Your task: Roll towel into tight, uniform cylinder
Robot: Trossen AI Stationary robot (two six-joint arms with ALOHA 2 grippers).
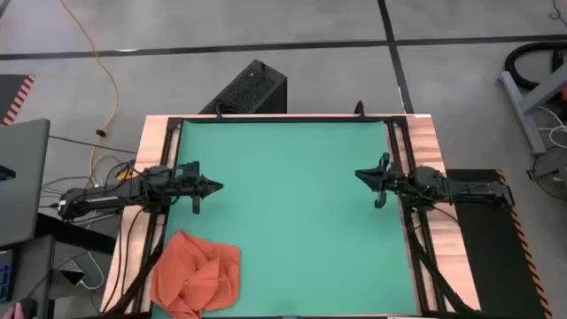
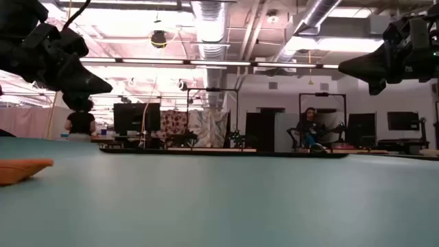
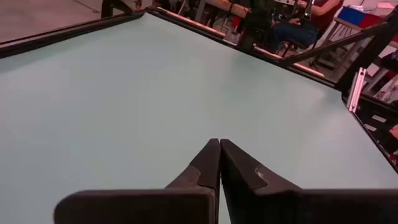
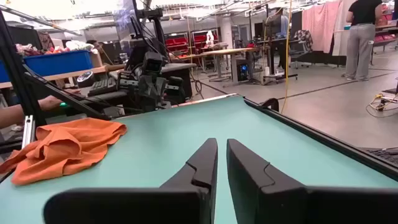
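Note:
The orange-red towel [image 1: 197, 275] lies crumpled in a loose heap on the near left corner of the green mat [image 1: 292, 204]; it also shows in the low view [image 2: 20, 169] and the right wrist view [image 4: 62, 146]. My left gripper [image 1: 220, 187] hovers above the mat's left side, beyond the towel, shut, with its fingertips [image 3: 219, 144] together. My right gripper [image 1: 357, 174] hovers above the mat's right side, far from the towel. Its fingers [image 4: 222, 144] stand a narrow gap apart with nothing between them. Both grippers point toward the mat's middle, well above it [image 2: 103, 88] [image 2: 341, 66].
A black frame [image 1: 283, 118] borders the mat on the wooden table [image 1: 425, 142]. A black box [image 1: 248, 89] stands on the floor past the far edge, and a laptop [image 1: 18, 177] is off to the left. People [image 4: 360, 31] are in the room beyond.

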